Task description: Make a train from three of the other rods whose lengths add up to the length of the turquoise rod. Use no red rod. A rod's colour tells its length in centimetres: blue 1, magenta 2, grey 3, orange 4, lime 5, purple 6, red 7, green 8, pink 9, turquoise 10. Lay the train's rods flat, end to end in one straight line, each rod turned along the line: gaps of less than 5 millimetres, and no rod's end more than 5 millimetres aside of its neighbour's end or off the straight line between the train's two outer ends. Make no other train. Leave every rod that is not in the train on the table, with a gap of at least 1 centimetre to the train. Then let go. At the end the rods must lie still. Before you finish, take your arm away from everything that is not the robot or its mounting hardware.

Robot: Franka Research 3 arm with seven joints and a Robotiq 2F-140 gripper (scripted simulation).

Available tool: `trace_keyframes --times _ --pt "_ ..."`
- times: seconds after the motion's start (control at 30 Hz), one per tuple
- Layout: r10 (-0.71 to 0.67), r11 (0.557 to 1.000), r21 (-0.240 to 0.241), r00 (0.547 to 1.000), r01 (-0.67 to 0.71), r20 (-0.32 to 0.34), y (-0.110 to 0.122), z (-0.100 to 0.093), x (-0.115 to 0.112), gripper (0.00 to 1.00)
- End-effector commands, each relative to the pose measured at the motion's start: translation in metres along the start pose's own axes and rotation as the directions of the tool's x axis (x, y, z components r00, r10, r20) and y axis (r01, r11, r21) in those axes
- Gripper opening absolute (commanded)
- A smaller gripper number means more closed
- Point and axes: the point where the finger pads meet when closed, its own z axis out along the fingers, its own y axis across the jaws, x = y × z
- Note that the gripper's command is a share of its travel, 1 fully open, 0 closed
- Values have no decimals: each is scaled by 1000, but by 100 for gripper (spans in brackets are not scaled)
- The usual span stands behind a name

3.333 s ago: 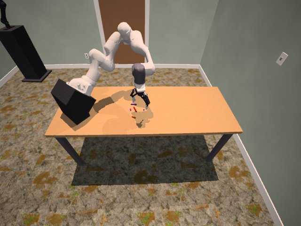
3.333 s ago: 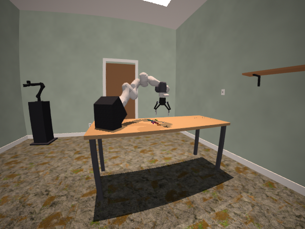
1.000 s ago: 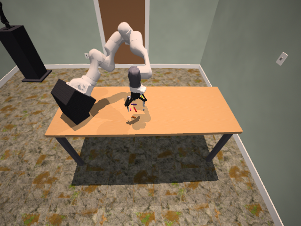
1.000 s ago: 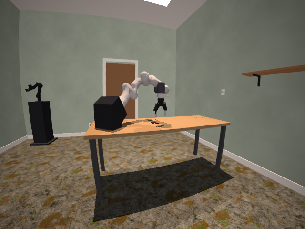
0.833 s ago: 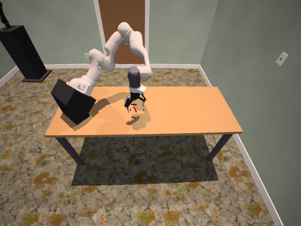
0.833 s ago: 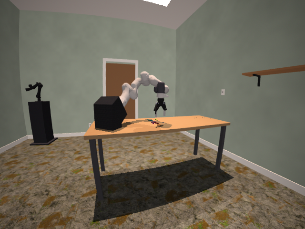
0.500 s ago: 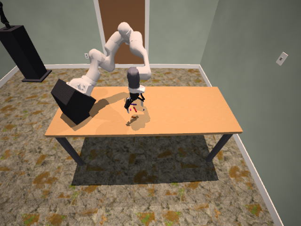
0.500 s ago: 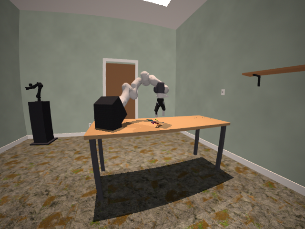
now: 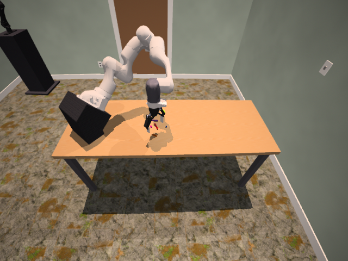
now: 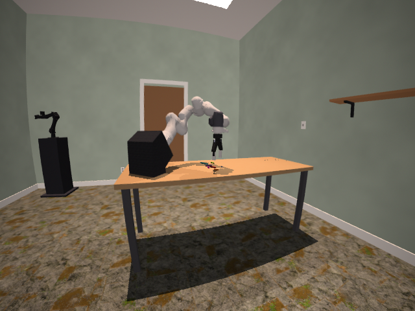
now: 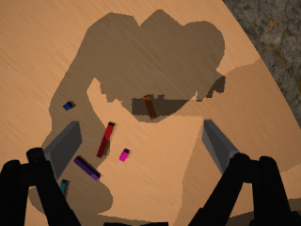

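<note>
My gripper (image 9: 155,125) (image 10: 216,154) (image 11: 141,131) is open and empty, hanging a little above the table (image 9: 224,126) (image 10: 268,165) (image 11: 63,25) over a group of small rods. In the wrist view, a red rod (image 11: 105,138) (image 9: 155,126) and a short magenta rod (image 11: 124,154) (image 9: 150,126) lie between the fingers. A purple rod (image 11: 87,168) (image 9: 154,120) lies by the left finger. A tiny blue rod (image 11: 68,105) (image 9: 166,126) lies apart. An orange rod (image 11: 150,105) (image 9: 154,135) (image 10: 215,171) lies ahead in shadow. A turquoise rod (image 11: 64,186) is partly hidden behind the gripper's linkage.
A large black box (image 9: 84,118) (image 10: 147,153) holds the arm's base at the table's left end. The table's edge (image 11: 251,56) runs near the rods in the wrist view. A black pedestal (image 10: 55,165) stands on the floor far left.
</note>
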Motion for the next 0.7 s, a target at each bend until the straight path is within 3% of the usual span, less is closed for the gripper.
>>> trace_keyframes --times 0.0,0.43,0.47,0.67 --pt "-167 986 2 986 167 -7 5 1 -1 100" --pt "-295 956 1 956 295 -6 11 2 -3 100" --pt "-295 956 1 956 295 -6 11 2 -3 15" --pt "-295 956 1 956 295 -6 11 2 -3 15"
